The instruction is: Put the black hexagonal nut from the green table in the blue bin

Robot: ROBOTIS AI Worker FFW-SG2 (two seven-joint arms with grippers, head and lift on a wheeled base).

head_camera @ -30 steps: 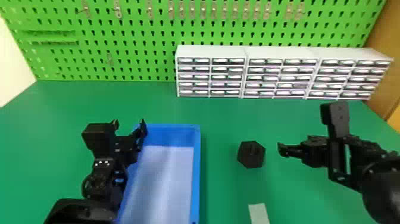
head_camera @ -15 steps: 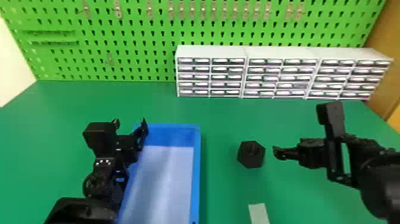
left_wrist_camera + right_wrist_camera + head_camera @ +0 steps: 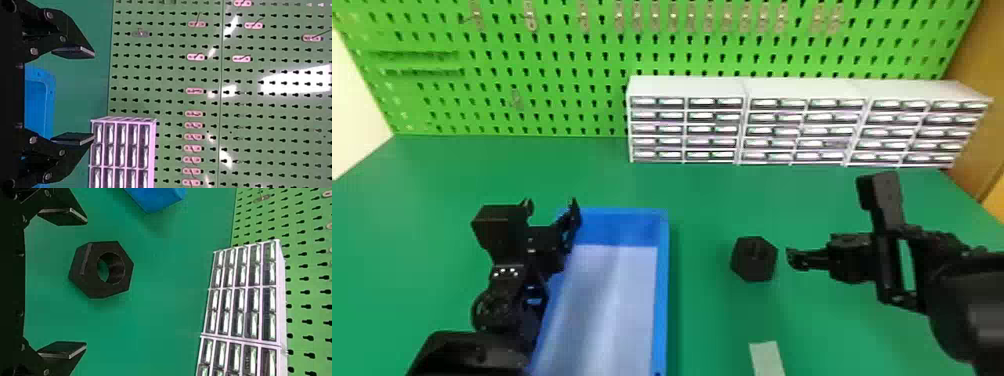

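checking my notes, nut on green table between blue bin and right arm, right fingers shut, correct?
The right arm's fingers are open, not shut, as the right wrist view shows; the nut is on the green table between the blue bin and that arm.

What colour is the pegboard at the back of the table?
Bright green, best seen in the head view, where the pegboard rises behind the table.

A green desk point(image 3: 702, 190) spans the frame. On it lie a blue bin point(image 3: 661, 280), lower left of centre; a black hexagonal nut point(image 3: 754, 260), right of centre; white drawer cabinets point(image 3: 802, 125), upper right; and a pale strip point(image 3: 767, 357), at the bottom edge.
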